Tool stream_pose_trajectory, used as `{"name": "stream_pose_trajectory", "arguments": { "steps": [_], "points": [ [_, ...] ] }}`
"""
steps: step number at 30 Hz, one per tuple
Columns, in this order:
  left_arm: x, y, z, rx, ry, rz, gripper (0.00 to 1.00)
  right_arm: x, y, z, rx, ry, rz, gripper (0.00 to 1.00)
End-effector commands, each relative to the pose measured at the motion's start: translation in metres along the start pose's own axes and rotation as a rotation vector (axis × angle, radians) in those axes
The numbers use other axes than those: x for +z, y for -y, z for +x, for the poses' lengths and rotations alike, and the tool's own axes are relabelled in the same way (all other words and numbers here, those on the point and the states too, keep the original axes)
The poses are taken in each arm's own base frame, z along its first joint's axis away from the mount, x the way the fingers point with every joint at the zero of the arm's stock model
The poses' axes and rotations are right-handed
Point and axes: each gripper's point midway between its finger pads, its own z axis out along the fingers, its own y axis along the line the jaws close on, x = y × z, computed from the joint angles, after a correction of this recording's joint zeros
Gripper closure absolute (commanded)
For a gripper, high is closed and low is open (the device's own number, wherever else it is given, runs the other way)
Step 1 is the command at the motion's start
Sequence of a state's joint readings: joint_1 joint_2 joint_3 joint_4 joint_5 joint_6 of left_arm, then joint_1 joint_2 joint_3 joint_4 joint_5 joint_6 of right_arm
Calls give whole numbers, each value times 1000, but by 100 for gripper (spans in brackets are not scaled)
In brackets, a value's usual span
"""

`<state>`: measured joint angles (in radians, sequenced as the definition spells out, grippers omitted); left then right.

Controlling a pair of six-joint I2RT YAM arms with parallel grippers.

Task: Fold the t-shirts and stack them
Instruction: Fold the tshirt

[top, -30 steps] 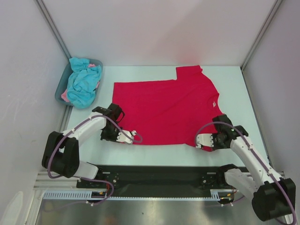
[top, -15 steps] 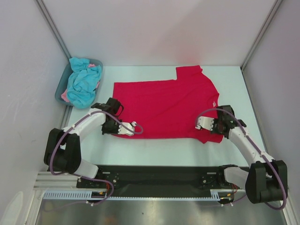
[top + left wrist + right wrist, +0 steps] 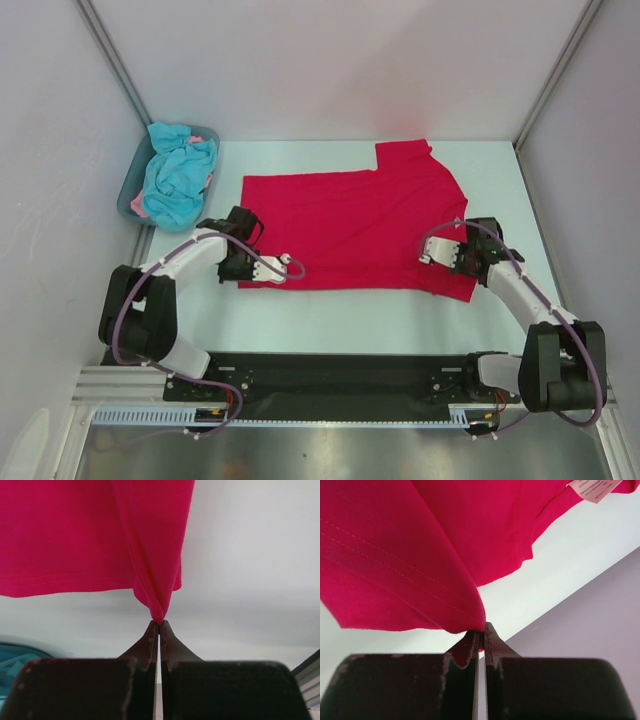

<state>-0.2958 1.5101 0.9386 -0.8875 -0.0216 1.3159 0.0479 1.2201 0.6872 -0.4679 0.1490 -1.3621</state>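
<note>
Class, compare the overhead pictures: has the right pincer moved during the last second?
Yes. The right pincer, shut on the red t-shirt at its near edge, has moved away from the black base rail toward the far wall.

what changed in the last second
The left pincer and right pincer each carried the red shirt's near hem away from the arm bases, the right one further. Both stayed shut on it. The shirt's far edge and the tub with its blue pile stayed put.
</note>
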Motion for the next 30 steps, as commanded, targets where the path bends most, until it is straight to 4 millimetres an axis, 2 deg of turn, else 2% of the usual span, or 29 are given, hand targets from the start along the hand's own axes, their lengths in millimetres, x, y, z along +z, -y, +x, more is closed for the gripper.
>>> {"name": "stream_pose_trajectory", "arguments": {
  "steps": [1, 3, 9, 11, 18, 22, 25, 30],
  "points": [
    [0, -12, 12, -42, -44, -49, 100, -2, 33, -3, 13, 2, 91, 100],
    [2, -17, 15, -60, -55, -58, 100, -1, 36, -2, 17, 0, 101, 100],
    [-20, -52, 6, -124, 18, -140, 100, 5, 47, 0, 37, -11, 145, 100],
    [-26, -53, 3, -124, 35, -131, 100, 5, 56, -1, 44, -9, 175, 100],
    [-54, -74, -17, -103, 128, -162, 100, 10, 81, 1, 83, -13, 238, 100],
    [-55, -75, -23, -88, 127, -132, 100, 12, 93, -2, 107, -9, 272, 100],
    [-48, -70, -22, -56, 98, -112, 100, 17, 100, -2, 130, -12, 283, 100],
    [-42, -67, -19, -37, 72, -97, 100, 22, 102, -3, 121, -14, 281, 100]
  ]
}}
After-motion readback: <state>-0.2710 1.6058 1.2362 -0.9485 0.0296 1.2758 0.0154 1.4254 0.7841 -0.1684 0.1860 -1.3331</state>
